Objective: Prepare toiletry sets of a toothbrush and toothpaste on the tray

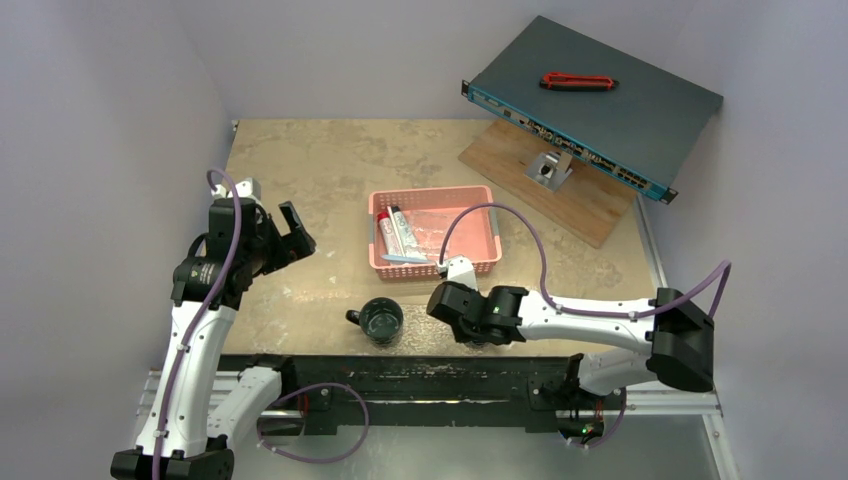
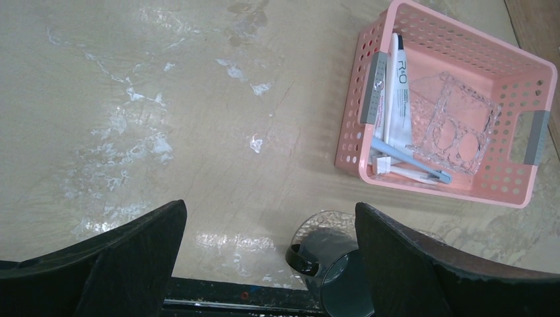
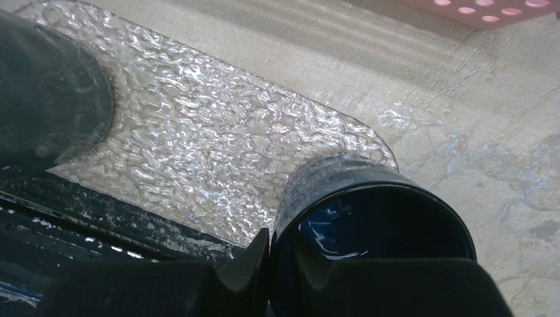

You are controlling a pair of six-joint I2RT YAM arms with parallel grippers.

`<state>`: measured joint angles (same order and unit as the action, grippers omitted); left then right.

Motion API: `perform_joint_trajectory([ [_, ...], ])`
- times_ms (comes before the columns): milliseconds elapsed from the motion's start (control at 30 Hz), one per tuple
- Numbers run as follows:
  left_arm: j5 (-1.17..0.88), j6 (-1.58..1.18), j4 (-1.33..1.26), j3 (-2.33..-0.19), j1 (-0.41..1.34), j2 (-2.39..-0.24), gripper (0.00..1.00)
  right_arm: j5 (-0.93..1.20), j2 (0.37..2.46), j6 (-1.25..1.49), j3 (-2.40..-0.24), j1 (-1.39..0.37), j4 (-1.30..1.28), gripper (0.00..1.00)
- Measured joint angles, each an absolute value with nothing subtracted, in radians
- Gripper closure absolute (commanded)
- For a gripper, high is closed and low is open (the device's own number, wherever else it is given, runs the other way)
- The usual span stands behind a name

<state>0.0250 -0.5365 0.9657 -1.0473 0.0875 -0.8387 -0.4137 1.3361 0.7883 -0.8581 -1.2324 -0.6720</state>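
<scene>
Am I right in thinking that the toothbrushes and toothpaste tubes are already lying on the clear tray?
Not quite. The toothbrushes and toothpaste tubes are lying in the pink basket, not on the clear tray. The left wrist view shows this plainly.

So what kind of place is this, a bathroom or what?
Most likely a robotics lab bench, not a bathroom: a left arm and right arm bolted to a marbled table inside plain white walls, with a network switch propped over a wooden board.
</scene>
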Motion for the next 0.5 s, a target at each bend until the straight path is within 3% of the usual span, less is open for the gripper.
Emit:
perform_joint_trajectory([
  [233, 0.025, -0.535, 0.965, -1.047, 0.088, -0.839, 0.01, -0.429, 1.33, 0.79, -0.859, -1.232, -0.669, 0.65],
  [500, 0.018, -0.534, 0.965, -1.047, 0.088, -0.839, 0.01, -0.462, 1.302, 0.773, -0.955, -1.232, -0.745, 0.62],
])
